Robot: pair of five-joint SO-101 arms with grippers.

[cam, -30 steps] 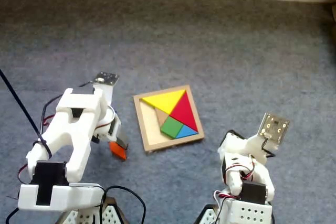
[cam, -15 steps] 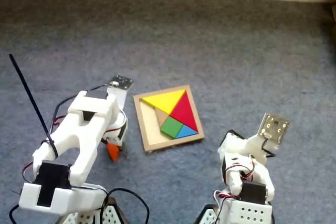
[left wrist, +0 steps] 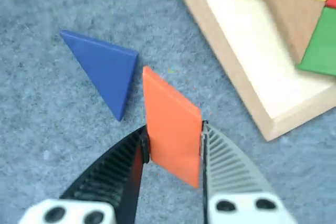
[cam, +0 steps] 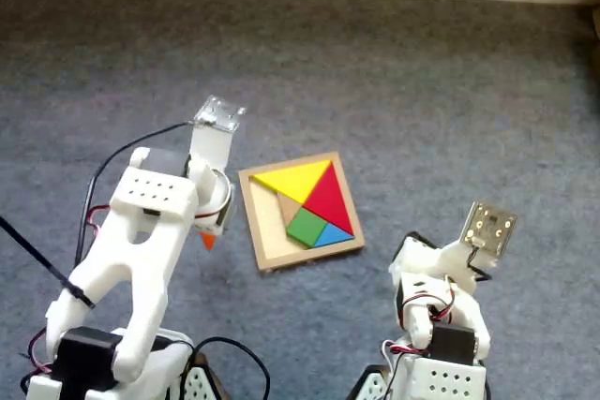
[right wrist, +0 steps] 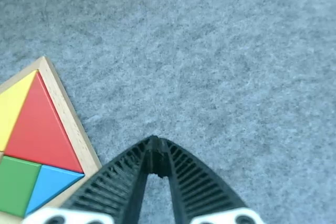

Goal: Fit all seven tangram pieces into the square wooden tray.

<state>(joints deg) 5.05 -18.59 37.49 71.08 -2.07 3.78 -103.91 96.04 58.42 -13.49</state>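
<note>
We see the left gripper [left wrist: 173, 132] clamped on the orange parallelogram [left wrist: 170, 124], a flat slab pinched across its long edges. Just past its tip the dark blue triangle [left wrist: 107, 66] lies on the carpet. Beside both sits the wooden tray [left wrist: 247, 56], and the right gripper [right wrist: 156, 156] is pressed together, holding nothing.

Left arm [cam: 141, 231]: white moulded shell, pierced with small holes; black and red cables are routed alongside. Right arm [cam: 417, 274]: white shell, red and white wires are exposed. Ribbed fingers [left wrist: 118, 169] are fitted: one black, one grey on left; both black on right
</note>
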